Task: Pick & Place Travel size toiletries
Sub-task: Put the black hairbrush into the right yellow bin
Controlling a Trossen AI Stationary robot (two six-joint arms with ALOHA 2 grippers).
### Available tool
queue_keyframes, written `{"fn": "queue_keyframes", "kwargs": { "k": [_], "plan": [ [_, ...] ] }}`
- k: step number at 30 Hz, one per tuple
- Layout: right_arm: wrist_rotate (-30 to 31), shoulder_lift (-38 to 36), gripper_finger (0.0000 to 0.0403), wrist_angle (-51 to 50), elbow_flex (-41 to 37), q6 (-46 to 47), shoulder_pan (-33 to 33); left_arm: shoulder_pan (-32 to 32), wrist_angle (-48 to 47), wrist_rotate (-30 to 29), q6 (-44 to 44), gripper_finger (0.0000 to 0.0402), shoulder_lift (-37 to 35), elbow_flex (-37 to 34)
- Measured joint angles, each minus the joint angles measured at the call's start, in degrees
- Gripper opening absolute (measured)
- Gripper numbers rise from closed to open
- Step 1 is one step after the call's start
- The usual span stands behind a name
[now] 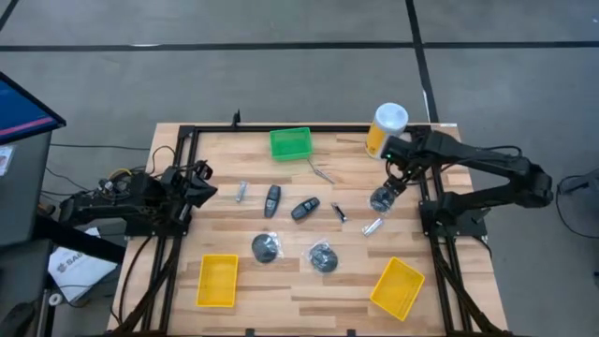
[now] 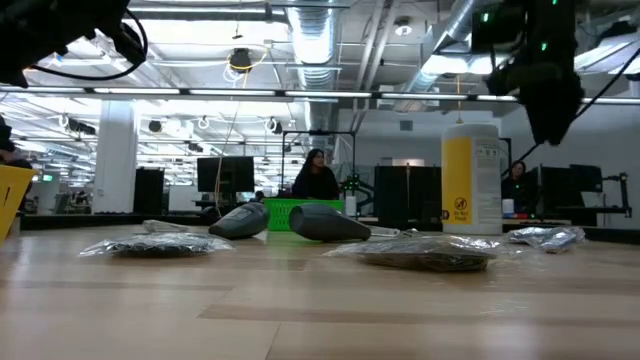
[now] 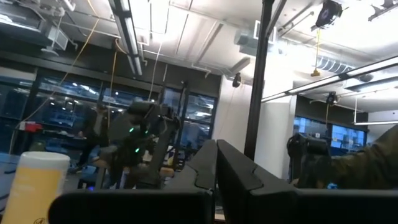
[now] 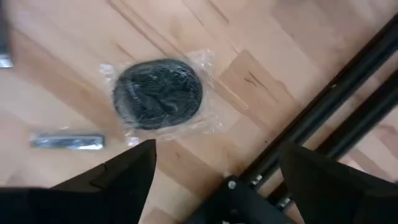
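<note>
The toiletries lie spread on the wooden table: silvery pieces (image 1: 241, 192) (image 1: 372, 226) (image 1: 339, 212), two dark oval pieces (image 1: 272, 199) (image 1: 304, 208), and black round bundles in clear wrap (image 1: 266, 246) (image 1: 323, 256). A third wrapped bundle (image 1: 381, 199) (image 4: 158, 93) lies flat near the right frame post. My right gripper (image 1: 390, 181) (image 4: 214, 168) hangs open above it, pointing down, clear of it. A silvery piece (image 4: 67, 140) lies beside that bundle. My left gripper (image 1: 201, 183) (image 3: 221, 171) waits raised at the table's left edge, pointing above level, fingers together.
A tall white-and-yellow canister (image 1: 386, 129) stands just beyond my right gripper. A green tray (image 1: 290, 142) sits at the far edge, and yellow trays (image 1: 217, 280) (image 1: 397, 287) sit near the front. The black frame rails (image 4: 348, 106) run close beside the bundle. People sit in the room beyond.
</note>
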Motion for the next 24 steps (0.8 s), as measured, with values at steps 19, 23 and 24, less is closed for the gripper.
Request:
{"fn": "queue_keyframes", "kwargs": {
  "k": [19,23,24],
  "plan": [
    [-7.8,8.9,0.032,24.5,-15.2,-8.3,-10.2,0.0,0.0,0.0,0.0,0.0001,0.0,0.0],
    [-10.9,11.0,0.0315,26.5,-15.2,-9.6,-13.0,0.0,0.0,-0.1,0.0,0.0001,0.0,0.0],
    [-11.6,11.4,0.0313,27.1,-15.2,-9.8,-13.5,0.0,0.0,-0.1,0.0,0.0001,0.0,0.0]
  ]
}}
